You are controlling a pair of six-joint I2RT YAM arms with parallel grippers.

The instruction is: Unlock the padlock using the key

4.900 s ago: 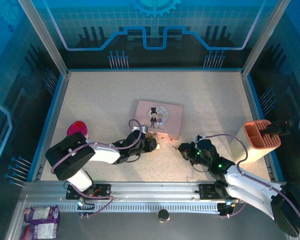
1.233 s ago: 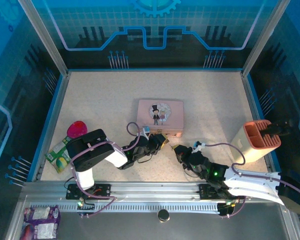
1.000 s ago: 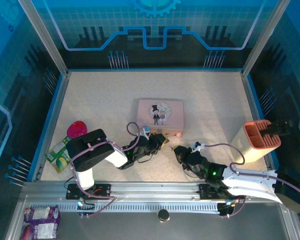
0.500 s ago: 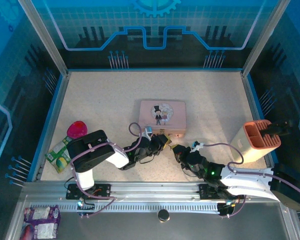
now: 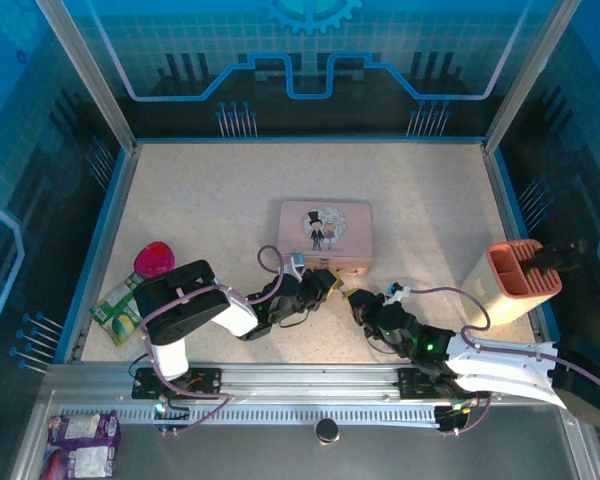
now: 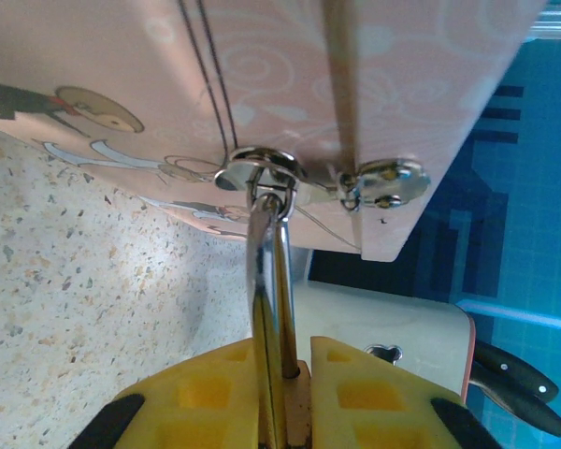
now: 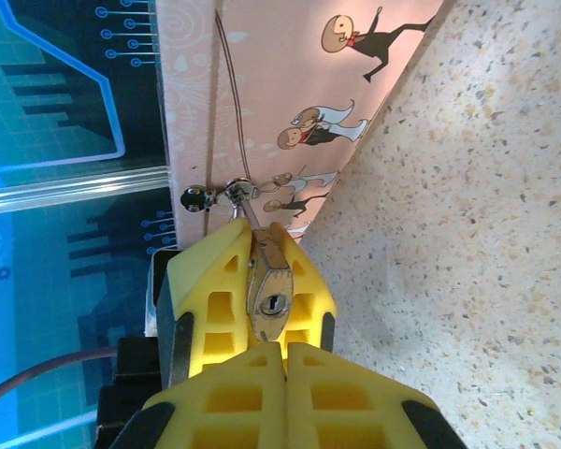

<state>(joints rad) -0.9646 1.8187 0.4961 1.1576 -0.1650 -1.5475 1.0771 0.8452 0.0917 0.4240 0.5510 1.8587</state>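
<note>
**Key to keyhole: we are at the alignment step**

Nearest us, our right gripper [image 7: 282, 351] is pressed shut just short of the padlock [image 7: 271, 281]; we cannot make out the key between its pads. Our left gripper [image 6: 285, 355] clamps the brass body, with the keyhole [image 7: 273, 305] facing the right fingertips. The shackle [image 6: 266, 262] passes through the hasp [image 6: 262, 173] of the pink picture tin [image 5: 325, 225] beyond. Next, we judge, comes a fine, straight push into the keyhole, then a turn.

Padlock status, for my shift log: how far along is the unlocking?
Done: left gripper clamps the padlock, keyhole facing the right gripper. In hand: right gripper shut close before it, key not discernible. Remaining: insert, turn, free the shackle from the tin's hasp.
</note>
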